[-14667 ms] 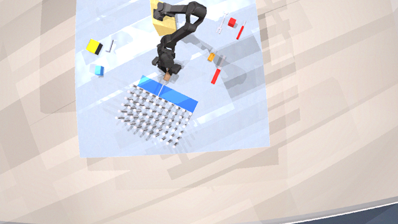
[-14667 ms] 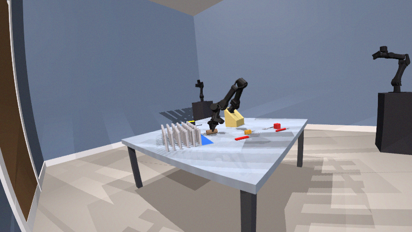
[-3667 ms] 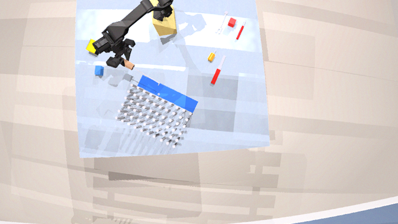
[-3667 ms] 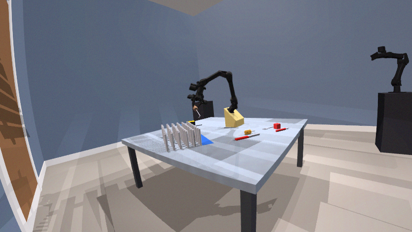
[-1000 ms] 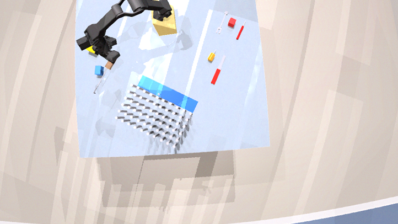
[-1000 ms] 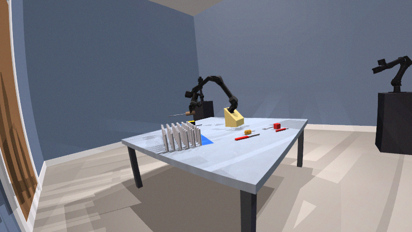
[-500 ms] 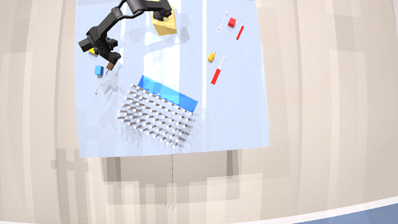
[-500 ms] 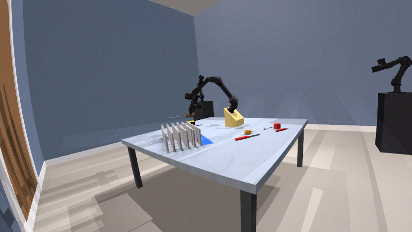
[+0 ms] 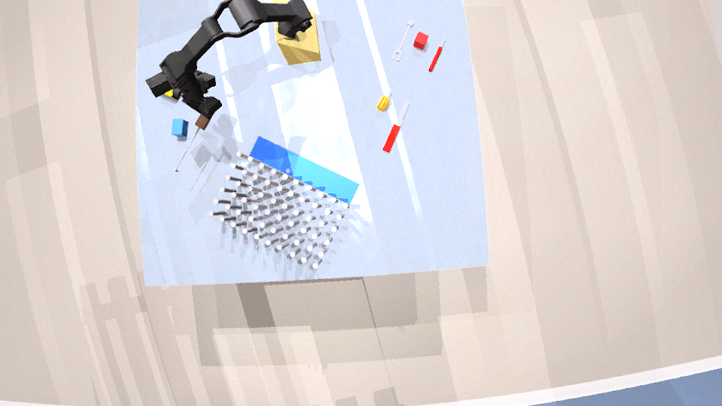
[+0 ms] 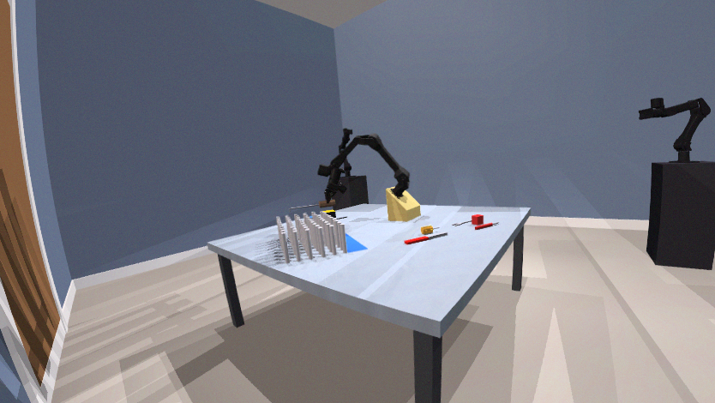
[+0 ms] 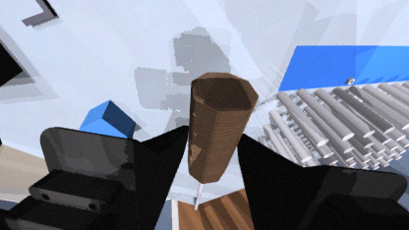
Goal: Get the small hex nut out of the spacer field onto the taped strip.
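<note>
Holding the tool's brown handle [image 9: 202, 122] [image 10: 327, 203] [image 11: 218, 128] between our partly open gripper's [image 9: 207, 110] [image 10: 328, 199] [image 11: 214, 143] fingers, we have its thin shaft [image 9: 188, 148] [image 10: 303, 207] [image 11: 199, 197] above the table [image 9: 434, 207] [image 10: 380, 279] [image 11: 113, 34], outside the spacers [image 9: 275, 212] [image 10: 312, 237] [image 11: 339, 118]; we see the nut [image 9: 288, 171] [image 11: 350, 81] on the blue strip [image 9: 325, 178] [image 10: 354, 243] [image 11: 315, 64], near its spacer-side edge, and the blue cube [image 9: 179, 127] [image 11: 108, 120] near our tool

The arm [image 9: 244, 11] [image 10: 369, 139] is finished in matte black throughout. Its links are joined by rounded, bulky joints, and one link is split into two rails with an opening between. A boxy black block [image 9: 159, 83] [image 10: 324, 170] is mounted near the hand [image 9: 203, 119] [image 10: 327, 201] [image 11: 214, 143]. Dark, tapered fingers are carried on broad rounded plates; small round holes are seen in a stepped bracket [image 11: 69, 189].
</note>
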Available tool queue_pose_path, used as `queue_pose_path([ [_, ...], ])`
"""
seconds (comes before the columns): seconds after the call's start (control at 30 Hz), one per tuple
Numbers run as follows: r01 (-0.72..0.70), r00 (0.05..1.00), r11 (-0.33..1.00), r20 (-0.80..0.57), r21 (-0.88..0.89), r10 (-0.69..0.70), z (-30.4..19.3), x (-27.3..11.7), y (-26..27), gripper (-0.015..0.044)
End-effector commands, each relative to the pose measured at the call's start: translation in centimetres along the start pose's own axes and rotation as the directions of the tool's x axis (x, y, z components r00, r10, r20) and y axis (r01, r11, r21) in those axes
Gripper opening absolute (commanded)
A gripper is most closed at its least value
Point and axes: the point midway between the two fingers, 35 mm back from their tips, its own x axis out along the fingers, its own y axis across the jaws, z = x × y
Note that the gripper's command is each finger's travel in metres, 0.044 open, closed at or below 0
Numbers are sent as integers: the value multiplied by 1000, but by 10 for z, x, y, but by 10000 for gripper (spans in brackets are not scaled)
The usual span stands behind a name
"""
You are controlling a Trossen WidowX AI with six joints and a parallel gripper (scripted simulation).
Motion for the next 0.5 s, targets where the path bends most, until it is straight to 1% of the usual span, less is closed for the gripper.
queue_pose_path([
  [0.0, 5, 1000, 1000, -10, -1, -5, -1, 3, 0, 0],
  [0.47, 6, 1000, 1000, -10, -1, -6, 5, 19, 4, 0],
])
